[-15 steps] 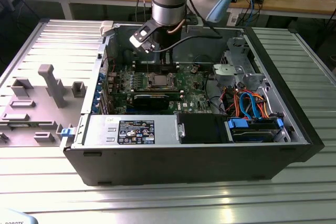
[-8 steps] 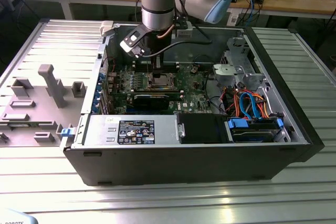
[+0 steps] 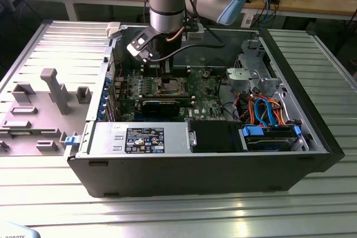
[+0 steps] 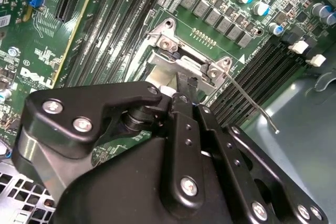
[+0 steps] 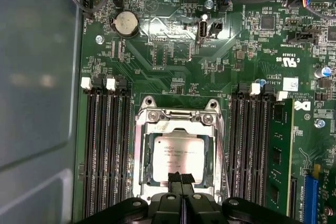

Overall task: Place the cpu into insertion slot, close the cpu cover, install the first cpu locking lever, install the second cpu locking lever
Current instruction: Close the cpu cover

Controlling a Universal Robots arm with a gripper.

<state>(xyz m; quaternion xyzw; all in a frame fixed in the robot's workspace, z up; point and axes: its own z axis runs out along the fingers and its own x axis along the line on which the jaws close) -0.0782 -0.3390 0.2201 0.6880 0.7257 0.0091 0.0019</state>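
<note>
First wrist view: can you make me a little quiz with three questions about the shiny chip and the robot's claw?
1. True or false: the cpu is round.
2. Pick one. In the first wrist view, the gripper has its tips at: A the cpu's middle, B the cpu's edge, C nowhere near the cpu.
3. Fill the gap: the circuit board around the cpu is coloured ____.

Key: 1 false, it is square; 2 B; 3 green.
</note>
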